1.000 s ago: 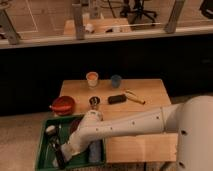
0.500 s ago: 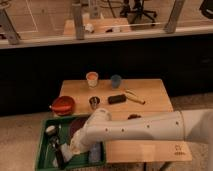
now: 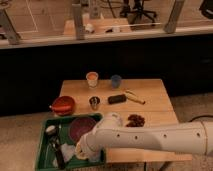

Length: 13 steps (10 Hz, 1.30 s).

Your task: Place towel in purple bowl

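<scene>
The gripper (image 3: pixel 77 153) is raised above the green tray (image 3: pixel 43 150) at the near left of the table (image 3: pixel 155 100). The view's too murky there to tell what its jaws are doing. The purple bowl (image 3: pixel 81 127) sits inside the tray, just beyond the gripper, with the red bowl (image 3: pixel 63 105) beyond it on the table.

White arm (image 3: pixel 150 137) comes in from right edge, lower part of view, runs leftward approx level, w/ small dark holes along its casing. Rounded joint (image 3: pixel 111 121) bulges at top of bend, then wrist drops down-left. Gripper (image 3: pixel 80 151) sits low at lower left, at end of wrist, pointing downward.
</scene>
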Available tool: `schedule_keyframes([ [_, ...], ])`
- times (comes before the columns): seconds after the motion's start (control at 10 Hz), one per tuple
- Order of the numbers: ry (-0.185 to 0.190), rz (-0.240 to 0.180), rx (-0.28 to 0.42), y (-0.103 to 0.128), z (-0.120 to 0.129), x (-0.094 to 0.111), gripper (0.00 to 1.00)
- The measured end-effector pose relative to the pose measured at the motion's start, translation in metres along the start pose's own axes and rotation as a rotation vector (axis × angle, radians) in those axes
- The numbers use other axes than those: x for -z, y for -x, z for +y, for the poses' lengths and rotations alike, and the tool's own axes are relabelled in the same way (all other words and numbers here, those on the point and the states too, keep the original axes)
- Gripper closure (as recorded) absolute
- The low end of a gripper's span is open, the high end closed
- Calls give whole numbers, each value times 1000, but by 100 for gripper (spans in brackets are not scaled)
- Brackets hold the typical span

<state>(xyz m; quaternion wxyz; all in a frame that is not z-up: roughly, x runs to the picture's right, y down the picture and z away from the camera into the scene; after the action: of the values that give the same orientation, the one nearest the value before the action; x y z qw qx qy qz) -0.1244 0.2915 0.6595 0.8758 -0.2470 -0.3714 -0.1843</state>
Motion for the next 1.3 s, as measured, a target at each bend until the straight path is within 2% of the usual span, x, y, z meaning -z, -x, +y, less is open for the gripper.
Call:
schedule_keyframes([
  [0.1, 11, -5, -6, -2, 1, -4, 93],
  [0.3, 34, -3, -5, -8, 1, -18, 72],
  [0.5, 51, 15, 21, -7, -3, -31, 53],
  [0.7, 64, 41, 53, -8, -7, -45, 31],
  [0.8, 65, 54, 66, -9, -9, -50, 23],
  [0.9, 64, 65, 75, -9, -12, -55, 20],
  [1.3, 43, 98, 74, -20, -24, -72, 20],
])
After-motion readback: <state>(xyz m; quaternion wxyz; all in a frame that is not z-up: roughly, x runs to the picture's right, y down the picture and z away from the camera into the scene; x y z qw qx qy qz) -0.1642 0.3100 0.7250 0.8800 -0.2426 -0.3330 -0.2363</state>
